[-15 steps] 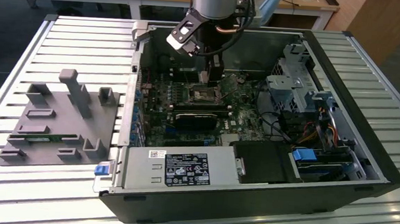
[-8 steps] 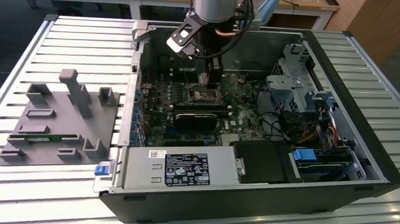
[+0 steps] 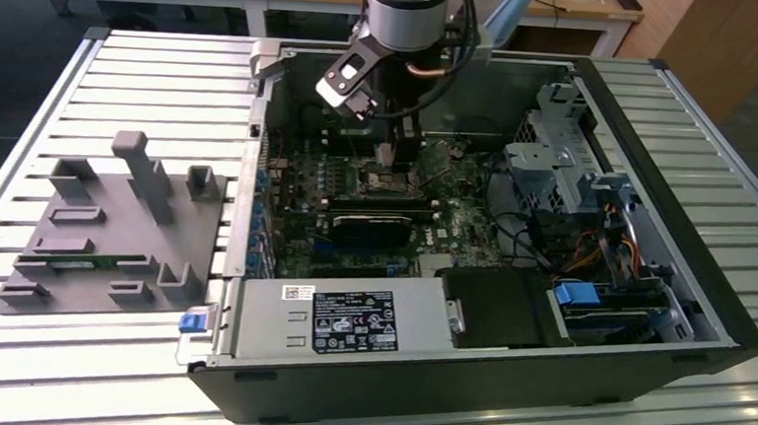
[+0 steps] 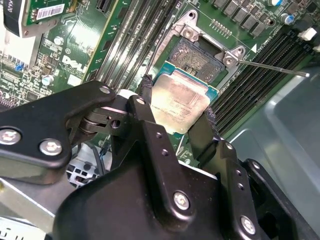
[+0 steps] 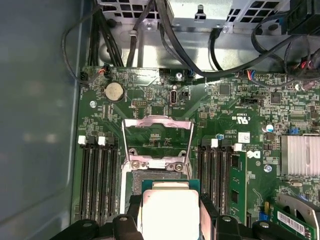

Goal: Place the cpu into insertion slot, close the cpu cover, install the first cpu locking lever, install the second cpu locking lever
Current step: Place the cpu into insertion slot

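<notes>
Tool (image 4: 178, 99) gripping faintly printed cpu (image 5: 170, 210) near insertion slot (image 4: 196, 56), cpu cover (image 5: 157, 121) raised

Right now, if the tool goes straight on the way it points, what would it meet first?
Most likely the square black-bordered insertion slot on the green circuit board, and the flat silver-grey cpu clamped in the tool would touch it first. The gap between them is unclear.

Open computer case (image 3: 474, 388) on slatted table (image 3: 66, 376), grey fixture tray (image 3: 87, 254) beside the case at the exterior view's left, labelled power supply (image 3: 346, 319) inside the case.
</notes>
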